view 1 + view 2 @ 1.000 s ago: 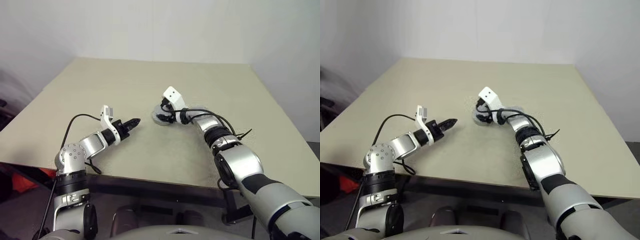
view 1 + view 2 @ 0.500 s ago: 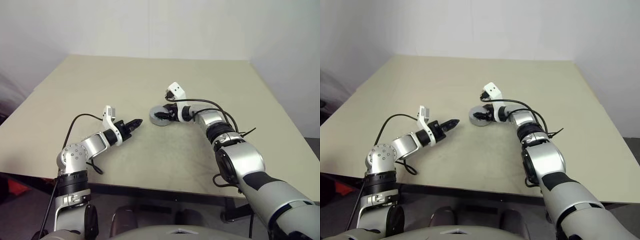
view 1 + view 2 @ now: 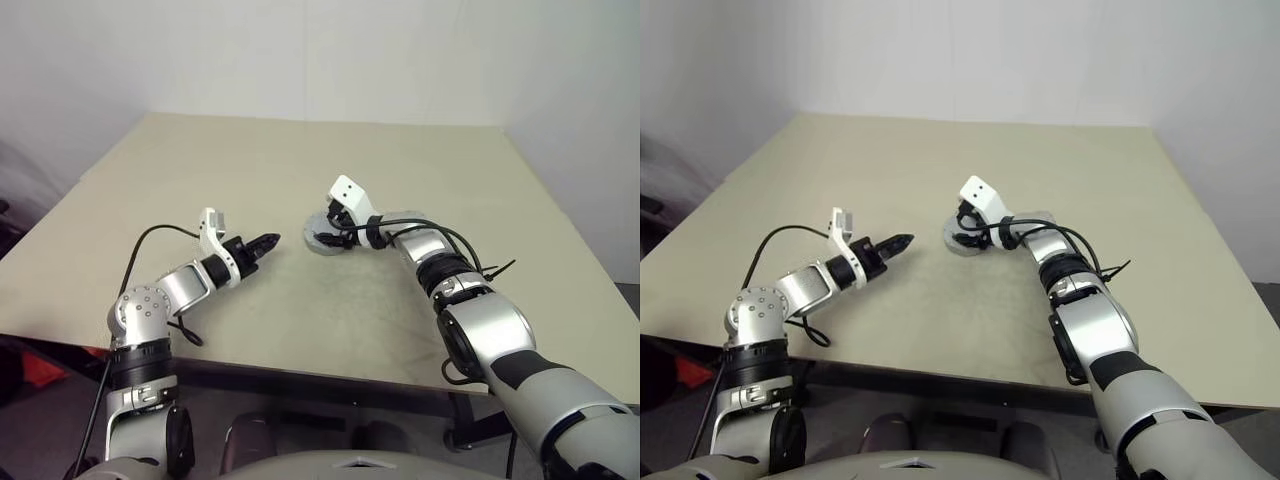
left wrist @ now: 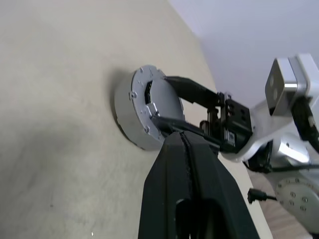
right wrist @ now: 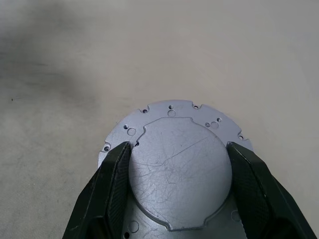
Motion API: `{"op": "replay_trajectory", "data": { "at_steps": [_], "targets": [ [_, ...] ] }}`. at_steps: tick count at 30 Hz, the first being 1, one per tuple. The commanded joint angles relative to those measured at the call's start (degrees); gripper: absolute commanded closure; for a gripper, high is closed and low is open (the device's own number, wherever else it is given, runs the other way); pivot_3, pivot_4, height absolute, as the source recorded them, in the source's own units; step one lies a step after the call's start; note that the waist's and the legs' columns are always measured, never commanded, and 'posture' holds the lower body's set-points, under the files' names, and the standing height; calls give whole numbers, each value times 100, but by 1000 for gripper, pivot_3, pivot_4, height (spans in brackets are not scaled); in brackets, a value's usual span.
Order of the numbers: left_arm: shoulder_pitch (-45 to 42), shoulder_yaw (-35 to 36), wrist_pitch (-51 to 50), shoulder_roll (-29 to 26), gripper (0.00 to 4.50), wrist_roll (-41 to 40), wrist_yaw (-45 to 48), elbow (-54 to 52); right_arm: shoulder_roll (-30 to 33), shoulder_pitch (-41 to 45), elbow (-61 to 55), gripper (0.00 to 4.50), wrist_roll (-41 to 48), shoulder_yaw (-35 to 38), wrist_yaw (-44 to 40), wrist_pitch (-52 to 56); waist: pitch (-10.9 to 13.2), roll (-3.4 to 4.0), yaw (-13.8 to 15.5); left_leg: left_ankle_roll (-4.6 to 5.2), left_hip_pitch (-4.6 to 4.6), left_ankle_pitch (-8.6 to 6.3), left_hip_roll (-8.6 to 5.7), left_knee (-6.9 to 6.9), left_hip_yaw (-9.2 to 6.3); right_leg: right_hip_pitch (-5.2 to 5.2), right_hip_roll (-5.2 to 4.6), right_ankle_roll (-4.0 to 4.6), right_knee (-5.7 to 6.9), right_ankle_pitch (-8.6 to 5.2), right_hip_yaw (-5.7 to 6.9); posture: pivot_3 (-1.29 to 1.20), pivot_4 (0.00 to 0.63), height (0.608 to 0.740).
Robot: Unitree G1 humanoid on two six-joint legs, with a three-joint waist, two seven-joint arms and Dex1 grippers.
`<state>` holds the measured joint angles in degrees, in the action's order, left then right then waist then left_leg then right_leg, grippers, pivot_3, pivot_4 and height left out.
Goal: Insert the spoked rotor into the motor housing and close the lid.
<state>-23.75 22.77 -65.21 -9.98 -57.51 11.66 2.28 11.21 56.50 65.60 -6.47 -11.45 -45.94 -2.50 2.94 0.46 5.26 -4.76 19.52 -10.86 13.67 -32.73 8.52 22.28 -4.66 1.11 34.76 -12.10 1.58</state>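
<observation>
Light-grey metal, finely scratched: the lid (image 5: 179, 169) is sitting flat on the motor housing (image 4: 130, 117), a short silver-grey cylinder resting near mid-table (image 3: 300, 180). Small screw holes are ringing the lid's notched rim. The right gripper (image 5: 182, 191) is straddling the raised centre disc, both black fingers touching its edge. The left gripper (image 3: 268, 241), jaws pressed together, is hovering just beside the housing. Beige matte tabletop.

Right gripper (image 3: 322, 236) fingers straddle the lid (image 3: 318, 241) on the table (image 3: 300, 170).

Beige table (image 3: 420, 170) stands before plain white walls (image 3: 300, 60).
</observation>
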Motion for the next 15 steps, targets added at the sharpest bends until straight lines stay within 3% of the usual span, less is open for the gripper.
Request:
{"op": "replay_trajectory", "data": {
  "at_steps": [1,15],
  "targets": [
    [-447,124,216,109,4500,-48,-172,291,185,-308,473,1548,-450,-285,141,256,0,-1,4,0,1,0,0,0,0,1,0,0,0,0,0,0,0,740],
    [-2323,-54,793,198,4500,756,253,3263,147,-188,439,1548,-422,-281,145,237,-1,-1,3,0,11,0,-3,6,-1,15,1,-1,-3,0,-4,0,0,740]
  ]
}}
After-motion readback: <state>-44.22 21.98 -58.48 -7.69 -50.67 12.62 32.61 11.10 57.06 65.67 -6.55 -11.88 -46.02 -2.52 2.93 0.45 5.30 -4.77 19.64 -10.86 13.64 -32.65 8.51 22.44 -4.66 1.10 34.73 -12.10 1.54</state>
